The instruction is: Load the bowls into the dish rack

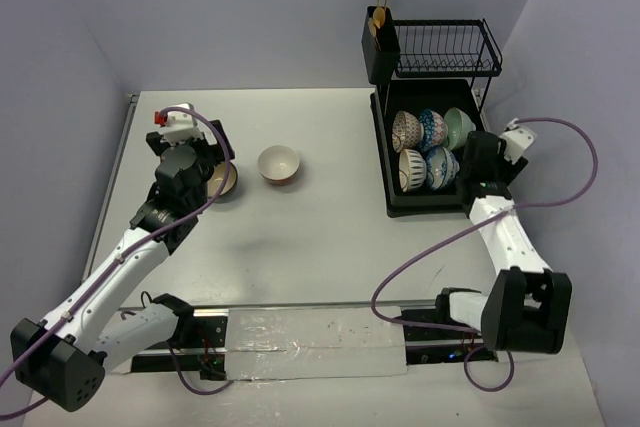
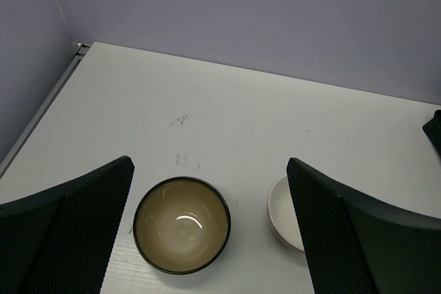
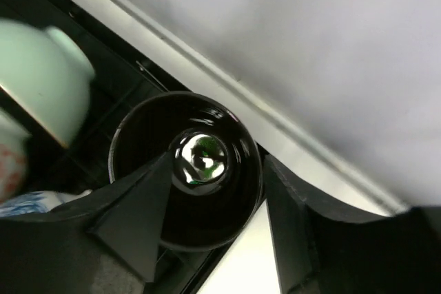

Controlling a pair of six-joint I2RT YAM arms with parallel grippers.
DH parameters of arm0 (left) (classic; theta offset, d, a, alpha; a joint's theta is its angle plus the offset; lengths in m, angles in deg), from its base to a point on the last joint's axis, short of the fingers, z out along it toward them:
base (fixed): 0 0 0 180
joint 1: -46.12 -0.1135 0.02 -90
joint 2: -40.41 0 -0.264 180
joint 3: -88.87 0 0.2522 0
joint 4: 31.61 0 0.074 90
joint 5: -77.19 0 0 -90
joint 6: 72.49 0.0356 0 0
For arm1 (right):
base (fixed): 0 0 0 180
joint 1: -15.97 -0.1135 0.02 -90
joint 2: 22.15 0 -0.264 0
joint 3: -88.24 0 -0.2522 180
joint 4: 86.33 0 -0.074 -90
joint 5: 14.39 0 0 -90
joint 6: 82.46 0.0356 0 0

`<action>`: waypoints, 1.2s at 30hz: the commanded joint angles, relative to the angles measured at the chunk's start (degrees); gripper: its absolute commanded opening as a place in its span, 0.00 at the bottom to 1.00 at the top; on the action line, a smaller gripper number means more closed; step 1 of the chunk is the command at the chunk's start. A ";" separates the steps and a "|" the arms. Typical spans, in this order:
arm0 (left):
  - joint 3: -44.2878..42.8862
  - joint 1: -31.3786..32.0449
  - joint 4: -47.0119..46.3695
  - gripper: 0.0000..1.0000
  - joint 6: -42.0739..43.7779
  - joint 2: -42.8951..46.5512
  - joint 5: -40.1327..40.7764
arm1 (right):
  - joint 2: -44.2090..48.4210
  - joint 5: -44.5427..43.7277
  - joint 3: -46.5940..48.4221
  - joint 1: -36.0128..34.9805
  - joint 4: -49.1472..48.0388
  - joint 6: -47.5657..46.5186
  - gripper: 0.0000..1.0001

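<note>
Nearness settles which arm takes the next bowl: the tan bowl [image 2: 181, 225] with the dark rim sits upright on the surface [image 2: 227, 115] directly beneath the left fingers [image 2: 69, 239], which are spread wide and hold nothing. In the left wrist view the bowl lies in the gap between the two pads, nearer the one on the left of the picture and clear of both. A straight descent would therefore probably straddle the whole bowl rather than pinch its wall. A small sideways shift, to set one pad inside the rim and one outside, looks needed. Being round, it has no long axis to line up with. The white bowl [image 2: 284, 215], red outside, stands just beside it, half hidden behind the other pad and close enough to be nudged. The dish rack [image 1: 425, 205] is well apart across the surface, with five bowls already standing on edge in it, the mint green bowl [image 1: 458, 127] among them. The right fingers [image 3: 131, 225] hover at the rack's far side and flank a dark glossy round vessel [image 3: 186, 163]; whether they grip it I cannot tell.
</note>
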 commanded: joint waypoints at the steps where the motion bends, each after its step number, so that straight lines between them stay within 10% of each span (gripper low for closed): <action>1: 0.51 0.15 -2.38 0.99 1.42 1.23 0.20 | 4.05 11.62 2.66 2.92 10.87 11.59 0.67; 11: 1.04 0.15 -2.74 0.99 1.43 1.50 -0.07 | -2.96 24.83 6.08 15.75 14.04 18.35 0.65; 36: 1.39 0.15 -2.82 0.99 1.60 1.67 -1.39 | -6.22 19.03 9.25 16.73 14.57 16.25 0.33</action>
